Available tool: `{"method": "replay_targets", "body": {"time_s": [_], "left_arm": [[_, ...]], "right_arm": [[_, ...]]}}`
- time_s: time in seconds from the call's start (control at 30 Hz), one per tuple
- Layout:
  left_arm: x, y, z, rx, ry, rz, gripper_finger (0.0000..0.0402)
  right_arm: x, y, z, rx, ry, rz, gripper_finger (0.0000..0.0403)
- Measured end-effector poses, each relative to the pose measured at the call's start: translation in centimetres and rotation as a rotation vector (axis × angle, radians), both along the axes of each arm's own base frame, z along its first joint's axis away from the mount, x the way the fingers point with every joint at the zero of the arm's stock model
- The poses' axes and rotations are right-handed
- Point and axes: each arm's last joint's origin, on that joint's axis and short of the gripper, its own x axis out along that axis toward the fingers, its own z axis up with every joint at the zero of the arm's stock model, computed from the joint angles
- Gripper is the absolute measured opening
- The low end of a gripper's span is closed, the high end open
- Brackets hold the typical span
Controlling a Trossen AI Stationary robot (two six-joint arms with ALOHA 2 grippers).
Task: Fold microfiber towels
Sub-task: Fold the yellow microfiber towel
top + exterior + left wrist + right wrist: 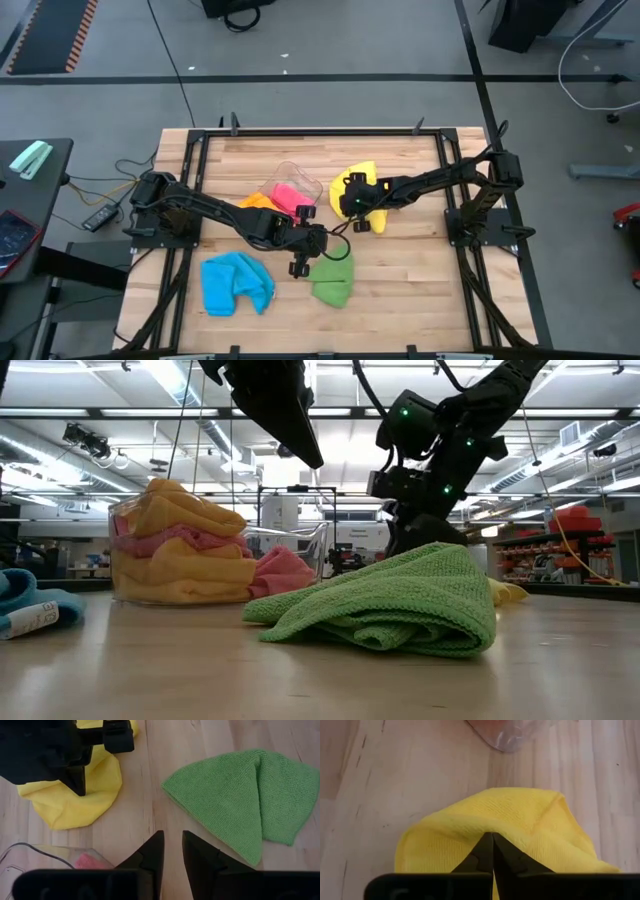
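Pinching a raised ridge of the yellow towel [495,827], the right end effector [492,847] has its fingers pressed together with cloth gathered between the tips. That towel lies on the counter [400,290] at about one o'clock from the counter's middle in the high view, bunched and wrinkled. It looks light, limp and a little grippy; I judge it will drape and sag from whatever point is lifted, so a hem or corner would serve a fold better than the middle of the heap, and a pinch may catch more than one layer.

The left end effector [171,851] hovers with its fingers narrowly parted and nothing between them, near the counter's middle. Just past it, at five o'clock from the middle, the green towel [332,281] lies loosely doubled over, with edges not aligned. The blue towel [236,284] sits crumpled at about seven o'clock, well apart from the others.

At about eleven o'clock stands a clear plastic tub [296,176] holding the pink towel [290,196] and orange towel [256,201]. It is near the yellow towel, and the two arms come close together there, so I judge that spreading the cloth flat leaves little room on that side. A thin cable [338,256] loops near the green towel.
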Motion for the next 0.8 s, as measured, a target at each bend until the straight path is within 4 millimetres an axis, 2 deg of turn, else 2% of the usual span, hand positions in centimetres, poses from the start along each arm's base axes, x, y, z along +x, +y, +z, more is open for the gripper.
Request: {"method": "replay_targets", "body": {"time_s": [0.13, 0.33, 0.47, 0.6, 0.8], "left_arm": [[0.0, 0.0, 0.0, 0.001, 0.003, 0.0, 0.0076], [-0.1, 0.0, 0.0, 0.002, 0.007, 0.0, 0.0079], [-0.1, 0.0, 0.0, 0.002, 0.007, 0.0, 0.0076], [-0.1, 0.0, 0.0, 0.0, 0.006, 0.003, 0.0074], [-0.1, 0.0, 0.0, -0.001, 0.006, 0.006, 0.0079]], "right_arm": [[-0.2, 0.5, 0.6, -0.013, -0.003, 0.032, 0.0005], [-1.3, 2.1, 3.5, -0.037, -0.068, -0.001, 0.0005], [-2.0, 3.0, 4.2, 0.019, -0.073, -0.032, 0.0032], [-1.6, 2.8, 3.1, 0.027, -0.042, -0.054, 0.009], [-0.8, 1.1, -0.1, 0.042, 0.038, -0.142, 0.0174]]}}
